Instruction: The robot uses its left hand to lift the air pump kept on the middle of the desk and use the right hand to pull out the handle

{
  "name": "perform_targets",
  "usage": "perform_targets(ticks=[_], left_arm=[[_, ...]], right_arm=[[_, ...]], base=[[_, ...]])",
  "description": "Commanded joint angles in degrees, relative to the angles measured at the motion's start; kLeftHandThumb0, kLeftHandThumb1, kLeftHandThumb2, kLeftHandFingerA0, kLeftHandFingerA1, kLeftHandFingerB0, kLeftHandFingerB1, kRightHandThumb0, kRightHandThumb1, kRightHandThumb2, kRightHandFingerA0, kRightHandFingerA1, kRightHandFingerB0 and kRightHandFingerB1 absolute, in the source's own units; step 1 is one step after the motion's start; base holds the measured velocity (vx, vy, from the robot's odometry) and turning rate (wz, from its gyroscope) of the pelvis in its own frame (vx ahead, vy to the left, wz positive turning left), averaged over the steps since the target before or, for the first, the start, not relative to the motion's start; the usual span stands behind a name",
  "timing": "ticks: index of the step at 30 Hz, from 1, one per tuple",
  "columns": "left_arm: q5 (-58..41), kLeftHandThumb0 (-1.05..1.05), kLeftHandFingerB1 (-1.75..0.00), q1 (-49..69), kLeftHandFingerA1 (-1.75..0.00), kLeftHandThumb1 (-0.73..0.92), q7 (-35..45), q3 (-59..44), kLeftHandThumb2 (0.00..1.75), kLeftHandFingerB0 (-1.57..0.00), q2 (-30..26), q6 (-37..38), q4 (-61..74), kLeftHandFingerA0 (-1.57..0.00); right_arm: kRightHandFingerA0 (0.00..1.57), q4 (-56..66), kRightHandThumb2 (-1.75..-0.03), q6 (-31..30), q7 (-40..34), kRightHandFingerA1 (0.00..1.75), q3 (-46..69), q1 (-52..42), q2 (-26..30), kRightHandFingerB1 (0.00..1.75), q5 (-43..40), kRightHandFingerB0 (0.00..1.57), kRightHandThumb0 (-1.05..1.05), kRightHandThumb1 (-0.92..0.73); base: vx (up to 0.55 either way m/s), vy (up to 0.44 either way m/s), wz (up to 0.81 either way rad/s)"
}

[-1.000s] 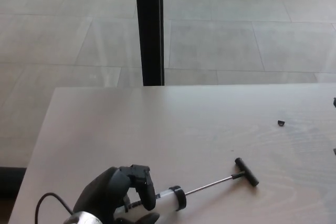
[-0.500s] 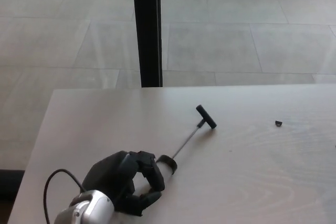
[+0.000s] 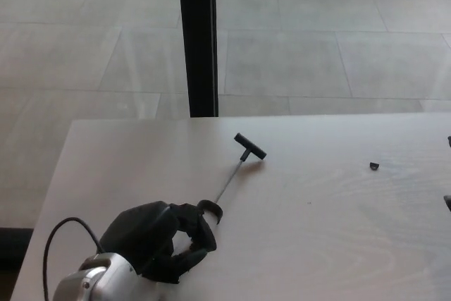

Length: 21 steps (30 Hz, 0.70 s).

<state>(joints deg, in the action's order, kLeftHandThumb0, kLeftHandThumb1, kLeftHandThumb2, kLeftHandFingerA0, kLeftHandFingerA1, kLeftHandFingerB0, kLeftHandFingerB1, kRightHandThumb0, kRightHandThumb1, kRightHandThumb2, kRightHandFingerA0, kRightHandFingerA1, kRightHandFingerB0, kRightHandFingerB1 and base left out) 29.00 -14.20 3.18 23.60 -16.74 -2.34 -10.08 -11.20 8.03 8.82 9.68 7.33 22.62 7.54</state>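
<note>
- Pale wooden desk up front, grey tiled floor beyond it, and a black vertical post rising just past the desk's far edge.
- Down at the lower left, the left hand is loosening around the air pump, fingers in a ring about the barrel so part of it shows through the gap and its dark end cap peeks out by the fingertips.
- Out of that cap runs the thin metal rod, slanting away and to the right toward the far edge of the desk.
- The rod is fully exposed, and at its tip sits the black T-shaped handle, well apart from the hand.
- Whether the handle touches the desk or rides just above it, I cannot tell.
- A black cable loops off the silver wrist.
- Over on the right, a small black bit lies alone on the desk.
- Dark shapes nick the right edge of the view; too little shows to name them.
</note>
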Motion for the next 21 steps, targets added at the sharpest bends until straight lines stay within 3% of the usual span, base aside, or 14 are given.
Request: perform_targets(ticks=[1,2,3,9,10,11,12,13,14,15,16,17,18,21], left_arm=[[-1.13,-0.34,-0.7,2.99,-1.09,0.65,3.03,0.06,0.67,-0.71,-2.41,3.82,-0.85,-0.81],[-1.16,-0.34,-0.7,3.13,-1.09,0.65,3.2,0.06,0.67,-0.71,-2.42,3.79,-0.55,-0.81],[-1.11,-0.34,-0.7,3.27,-1.06,0.65,2.92,0.04,0.66,-0.71,-2.88,5.26,-0.81,-0.82],[-1.63,-0.39,-0.66,3.51,-1.13,0.65,3.36,-0.51,0.6,-0.7,-3.64,7.31,-1.26,-0.8],[-1.74,-0.43,-0.63,3.34,-1.27,0.63,3.81,-0.69,0.59,-0.67,-3.31,6.17,-0.95,-0.74],[-0.77,-0.57,-0.63,2.85,-1.3,0.67,5.34,-0.09,0.62,-0.52,-3.85,4.72,-0.5,-0.51],[0.14,-0.65,-0.57,2.36,-1.19,0.69,7.11,0.52,0.6,-0.39,-4.48,3.23,0.17,-0.27],[0.35,-0.65,-0.57,2.25,-1.19,0.69,7.64,0.68,0.6,-0.39,-4.66,2.8,0.42,-0.27],[0.15,-0.72,-0.46,2.12,-0.87,0.67,8.33,0.65,0.58,-0.25,-5.07,2.95,0.95,-0.06],[-0.13,-0.8,-0.4,1.98,-0.64,0.69,9.79,0.6,0.61,-0.12,-5.78,2.61,2.18,0.0],[-0.22,-0.89,-0.22,1.75,-0.31,0.55,11.23,0.5,1.0,0.0,-6.65,2.48,3.69,0.0],[-0.56,-1.02,0.0,1.35,-0.19,0.6,12.17,0.26,1.04,-0.1,-7.34,2.93,4.99,0.0],[-2.25,-1.05,0.0,0.36,0.0,0.8,14.54,-1.35,0.65,0.0,-9.13,3.45,9.2,0.0],[-3.12,-1.05,0.0,0.17,0.0,0.8,15.4,-2.0,0.65,0.0,-9.53,3.27,10.58,0.0]], right_arm=[[0.04,0.78,-1.08,-0.89,-0.03,0.54,-0.23,-0.43,0.01,0.48,-0.78,0.0,-0.36,-0.5],[0.04,0.89,-1.08,-1.26,-0.1,0.54,-0.3,-0.49,0.17,0.48,-0.57,0.0,-0.36,-0.5],[0.14,1.03,-0.65,-1.31,-0.21,0.47,-0.36,-0.5,0.09,0.28,-0.56,0.19,-0.71,-0.83],[0.13,1.45,-0.65,-1.72,-0.42,0.49,-0.59,-0.29,-0.18,0.3,-0.67,0.2,-0.71,-0.83],[0.14,1.33,-0.65,-1.63,-0.41,0.51,-0.47,-0.13,-0.24,0.29,-0.95,0.2,-0.71,-0.82],[0.14,1.42,-0.65,-1.75,-0.61,0.53,-0.47,-0.11,-0.16,0.28,-0.7,0.2,-0.72,-0.82],[0.13,1.56,-0.65,-1.68,-0.66,0.56,-0.41,-0.13,-0.04,0.28,-0.63,0.2,-0.69,-0.82],[0.13,1.61,-0.65,-1.63,-0.65,0.56,-0.37,-0.15,0.0,0.28,-0.65,0.2,-0.69,-0.82],[0.13,1.08,-0.65,-0.85,-0.77,0.55,-0.24,0.0,0.09,0.28,-0.69,0.2,-0.7,-0.82],[0.1,0.69,-0.64,-0.51,-0.81,0.52,-0.14,0.17,0.18,0.28,-0.73,0.19,-0.71,-0.81],[0.06,0.7,-0.64,-0.67,-0.7,0.47,-0.01,0.29,0.17,0.28,-0.98,0.18,-0.71,-0.81],[0.06,0.7,-1.07,-0.6,-0.6,0.56,0.37,0.39,0.0,0.48,-1.64,0.0,-0.36,-0.5],[0.06,0.4,-1.07,-0.09,-0.63,0.55,0.65,0.55,0.02,0.48,-1.93,0.0,-0.36,-0.5],[0.06,0.15,-1.07,0.07,-0.67,0.55,0.7,0.72,0.03,0.48,-1.94,0.0,-0.36,-0.5]], base=[[0.0,0.0,0.0],[0.0,0.0,0.0],[0.0,0.0,0.0],[0.0,0.0,0.0],[0.0,0.0,0.0],[0.0,0.0,0.0],[0.0,0.0,0.0],[0.0,0.0,0.0],[0.0,0.0,0.0],[0.0,0.0,0.0],[0.0,0.0,0.0],[0.0,0.0,0.0],[0.0,0.0,0.0],[0.0,0.0,0.0]])
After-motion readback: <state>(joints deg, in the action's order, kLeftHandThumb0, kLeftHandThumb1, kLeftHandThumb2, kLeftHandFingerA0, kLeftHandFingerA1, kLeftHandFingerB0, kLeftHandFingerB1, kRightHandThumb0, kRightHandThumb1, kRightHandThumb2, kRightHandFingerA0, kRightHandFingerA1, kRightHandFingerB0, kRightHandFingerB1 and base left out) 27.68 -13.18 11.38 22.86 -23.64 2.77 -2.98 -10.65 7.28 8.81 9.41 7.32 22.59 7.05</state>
